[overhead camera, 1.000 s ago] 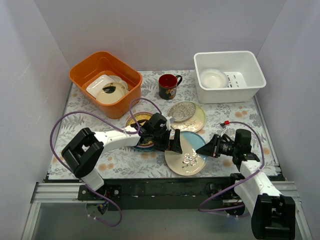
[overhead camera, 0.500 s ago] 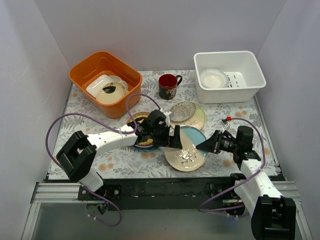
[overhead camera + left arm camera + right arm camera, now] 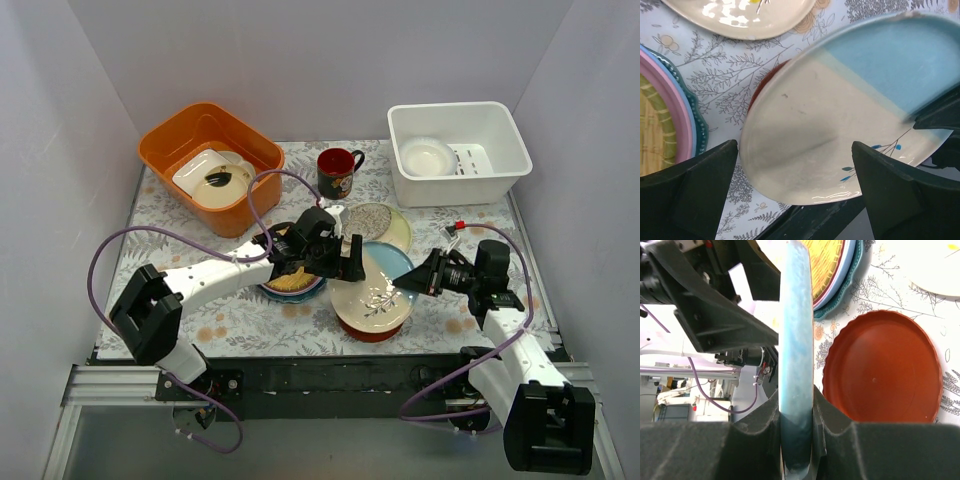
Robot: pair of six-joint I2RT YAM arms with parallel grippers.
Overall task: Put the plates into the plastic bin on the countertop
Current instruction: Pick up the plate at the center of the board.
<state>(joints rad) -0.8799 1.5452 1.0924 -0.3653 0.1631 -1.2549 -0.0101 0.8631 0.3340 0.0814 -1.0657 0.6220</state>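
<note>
My right gripper (image 3: 408, 284) is shut on the rim of a cream-and-blue plate (image 3: 372, 285) and holds it tilted above a red-brown plate (image 3: 372, 328). In the right wrist view the fingers (image 3: 762, 440) pinch the plate's blue edge (image 3: 796, 340), with the red-brown plate (image 3: 882, 370) flat on the cloth beside it. My left gripper (image 3: 348, 263) is open at the plate's left edge; its jaws straddle the plate (image 3: 840, 115) without closing. A stack with a yellow woven plate (image 3: 290, 272) on top lies to the left. The white plastic bin (image 3: 450, 108) at the back right holds a white plate (image 3: 427, 157).
A grey patterned plate (image 3: 368, 220) lies on a cream plate behind the lifted one. A dark red-rimmed mug (image 3: 337, 172) stands at the back centre. An orange tub (image 3: 165, 140) with white dishes is at the back left. The countertop (image 3: 180, 250) has a fern-print cloth.
The right gripper has lifted and tilted the cream-and-blue plate, uncovering the red-brown plate under it. The left gripper has drawn back a little towards the far side.
</note>
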